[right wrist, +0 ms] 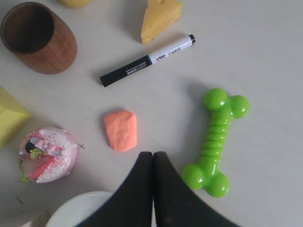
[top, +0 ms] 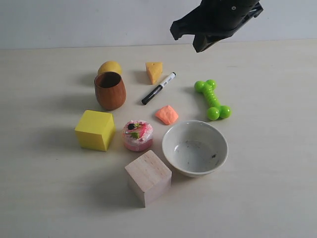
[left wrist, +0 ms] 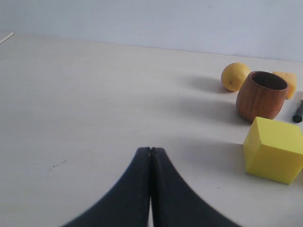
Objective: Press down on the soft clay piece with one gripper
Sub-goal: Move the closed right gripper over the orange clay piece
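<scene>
We saw the soft clay piece (top: 167, 114) lying on the table (top: 267, 198) just beyond the white bowl (top: 166, 148), apart from its rim, untouched. Our right gripper (right wrist: 152, 155) hung farther beyond the bowl, fingers pressed together on nothing. Our left gripper (left wrist: 150, 150), likewise closed and empty, sat well away from the bowl.

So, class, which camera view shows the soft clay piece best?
The right wrist view: the soft clay piece lies close, whole and unblocked. The exterior view shows it whole but smaller. The left wrist view does not show it.
</scene>
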Controlling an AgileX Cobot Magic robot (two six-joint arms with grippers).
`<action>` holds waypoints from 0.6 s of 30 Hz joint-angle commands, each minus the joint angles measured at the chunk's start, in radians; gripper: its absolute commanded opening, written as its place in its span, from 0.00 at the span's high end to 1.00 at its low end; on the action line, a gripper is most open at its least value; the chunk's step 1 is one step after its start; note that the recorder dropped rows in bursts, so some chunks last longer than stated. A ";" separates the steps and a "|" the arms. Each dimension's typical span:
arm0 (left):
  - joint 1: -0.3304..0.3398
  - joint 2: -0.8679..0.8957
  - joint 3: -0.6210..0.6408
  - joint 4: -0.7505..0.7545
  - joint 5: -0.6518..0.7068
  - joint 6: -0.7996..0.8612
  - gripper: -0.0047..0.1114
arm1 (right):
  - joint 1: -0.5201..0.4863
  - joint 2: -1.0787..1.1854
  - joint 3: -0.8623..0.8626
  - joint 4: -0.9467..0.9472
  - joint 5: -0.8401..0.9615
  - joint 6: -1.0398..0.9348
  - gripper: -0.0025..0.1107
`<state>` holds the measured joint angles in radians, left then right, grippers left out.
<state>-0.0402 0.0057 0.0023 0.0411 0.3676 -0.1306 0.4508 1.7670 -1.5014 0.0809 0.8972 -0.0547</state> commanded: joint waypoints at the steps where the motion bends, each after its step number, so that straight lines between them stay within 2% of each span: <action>1: -0.008 -0.006 -0.002 -0.004 -0.007 -0.002 0.96 | 0.002 0.002 -0.006 0.041 0.000 0.022 0.98; 7: -0.008 -0.006 -0.002 -0.004 -0.007 -0.002 0.96 | 0.002 0.020 -0.006 0.103 -0.041 0.022 0.98; 18: -0.008 -0.006 -0.002 -0.004 -0.007 -0.002 0.96 | 0.002 0.113 -0.006 0.101 -0.077 0.006 0.98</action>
<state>-0.0402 0.0057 0.0023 0.0411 0.3676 -0.1306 0.4531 1.8542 -1.5014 0.1776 0.8442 -0.0335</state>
